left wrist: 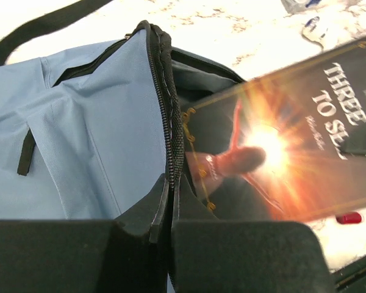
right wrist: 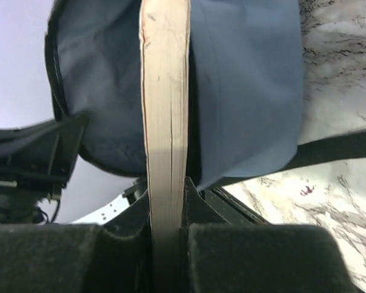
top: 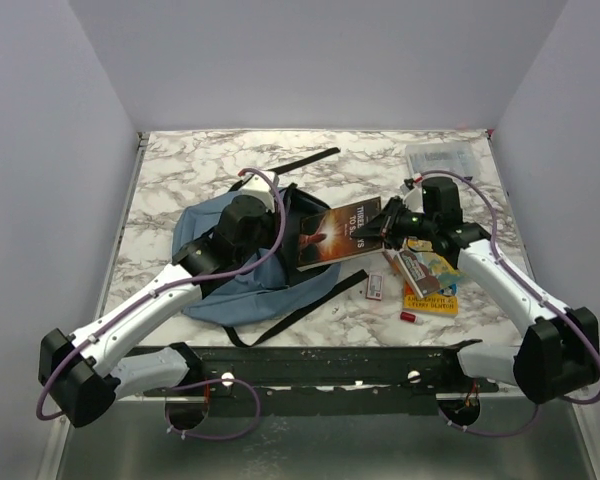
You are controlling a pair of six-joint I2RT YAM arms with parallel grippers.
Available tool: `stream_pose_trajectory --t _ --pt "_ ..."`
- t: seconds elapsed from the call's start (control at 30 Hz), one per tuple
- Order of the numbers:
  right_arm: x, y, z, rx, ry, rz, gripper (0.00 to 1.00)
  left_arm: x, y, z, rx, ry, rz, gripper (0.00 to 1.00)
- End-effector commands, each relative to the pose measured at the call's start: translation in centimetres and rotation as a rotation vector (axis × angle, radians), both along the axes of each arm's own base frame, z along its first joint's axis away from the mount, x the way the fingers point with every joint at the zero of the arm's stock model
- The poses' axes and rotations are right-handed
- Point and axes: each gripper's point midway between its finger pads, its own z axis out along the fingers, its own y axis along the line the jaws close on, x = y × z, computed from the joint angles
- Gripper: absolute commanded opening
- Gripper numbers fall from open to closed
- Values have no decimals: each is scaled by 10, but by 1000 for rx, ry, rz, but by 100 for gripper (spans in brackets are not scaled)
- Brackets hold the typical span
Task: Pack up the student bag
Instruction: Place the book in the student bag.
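Note:
The slate-blue student bag (top: 242, 285) lies at the table's centre-left with its black straps spread out. My left gripper (top: 263, 210) is shut on the bag's zipper edge (left wrist: 168, 140) and holds the opening up. My right gripper (top: 382, 232) is shut on a dark book (top: 338, 234) with an orange sunburst cover. The book's far end reaches into the bag's opening (left wrist: 232, 165). In the right wrist view the book's page edge (right wrist: 165, 110) runs up between my fingers (right wrist: 198, 204) toward the blue fabric (right wrist: 244, 85).
A yellow book (top: 432, 285) with another book on it lies under the right arm. A small white card (top: 374, 287) and a red object (top: 409, 317) lie near the front. A clear plastic box (top: 442, 159) sits at the back right.

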Motion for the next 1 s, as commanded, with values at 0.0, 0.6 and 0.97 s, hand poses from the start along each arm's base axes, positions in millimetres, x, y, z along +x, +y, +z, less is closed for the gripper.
stream_pose_trajectory --t 0.0,0.6,0.97 --pt "19 27 25 185 -47 24 0 -4 -14 34 -131 -129 -78 0" --pt "10 144 -26 185 -139 192 0 -32 -24 130 -282 -277 -240 0" --pt "43 187 -42 335 -272 6 0 -15 -21 89 -196 -245 -191 0"
